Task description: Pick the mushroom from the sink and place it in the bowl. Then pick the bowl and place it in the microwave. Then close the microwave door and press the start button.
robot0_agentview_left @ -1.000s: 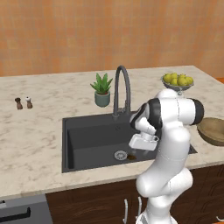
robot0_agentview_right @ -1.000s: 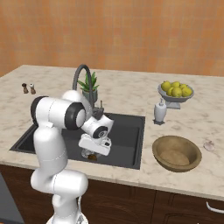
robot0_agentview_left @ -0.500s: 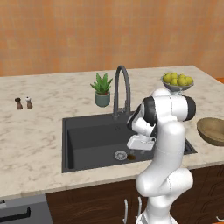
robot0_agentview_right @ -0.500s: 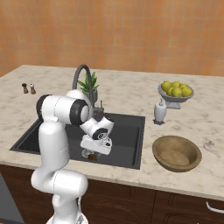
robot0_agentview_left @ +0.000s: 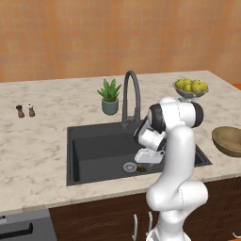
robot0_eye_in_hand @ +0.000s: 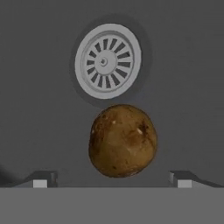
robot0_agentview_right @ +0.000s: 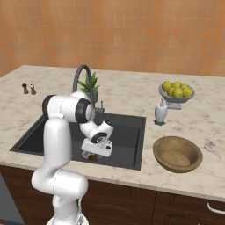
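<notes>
The end effector point(robot0_eye_in_hand: 112, 181) is dropping lower into the sink point(robot0_agentview_left: 94, 150), fingers spread wide either side of the mushroom point(robot0_eye_in_hand: 123, 141) lying just beside the drain point(robot0_eye_in_hand: 107, 61), so the grasp is looking imminent.

Bare sink floor point(robot0_eye_in_hand: 35, 109) flanks the mushroom point(robot0_eye_in_hand: 123, 140); drain point(robot0_eye_in_hand: 107, 61) seemingly just beyond.

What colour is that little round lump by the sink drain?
Mottled brown, the rounded mushroom lump; the hand view shows it best.
</notes>
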